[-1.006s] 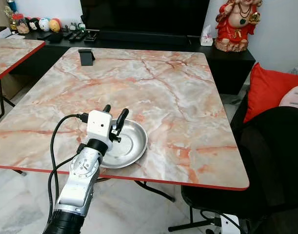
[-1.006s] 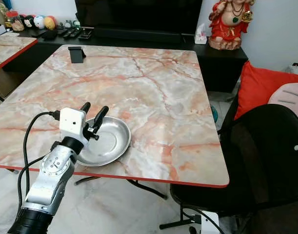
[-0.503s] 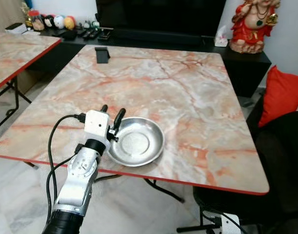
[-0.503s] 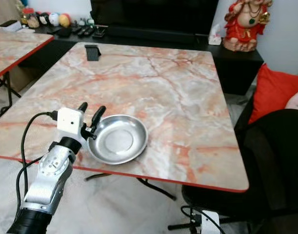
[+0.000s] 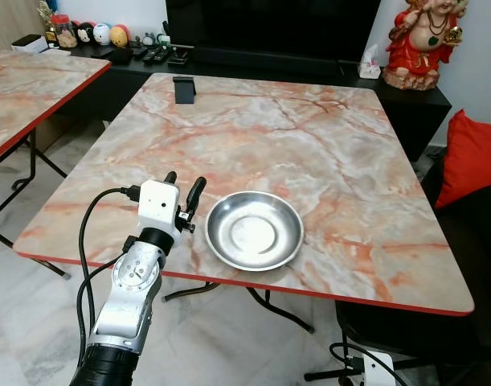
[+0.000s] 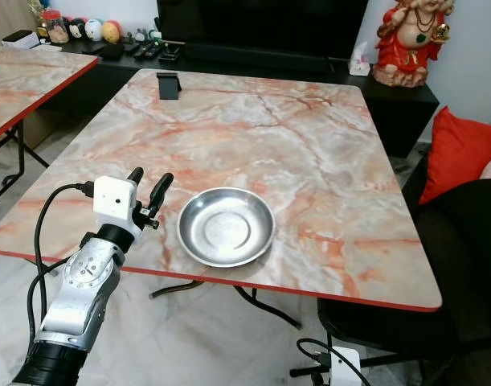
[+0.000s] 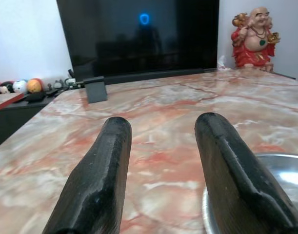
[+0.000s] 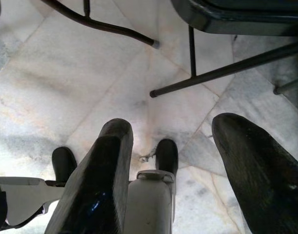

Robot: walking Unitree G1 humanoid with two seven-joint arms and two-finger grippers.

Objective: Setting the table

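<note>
On the marble surface (image 5: 325,153) our steel dish (image 5: 254,230) looks placed, left pincer (image 5: 183,190) open just beside it, so we'd fetch another piece next.

red statue (image 5: 426,42) on black console | red cushion (image 5: 472,157) right | remotes (image 5: 158,55) by TV (image 5: 269,28)

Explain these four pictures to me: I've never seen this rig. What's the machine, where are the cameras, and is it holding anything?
It is a walking humanoid robot with two-fingered grippers. Two pictures come from its head, looking down on a marble table. One comes from each wrist, looking along the black fingers. The left gripper hovers open at the table's near edge, beside a steel bowl, holding nothing. A small black stand sits at the far edge. The right gripper hangs open over the floor, idle.
</note>
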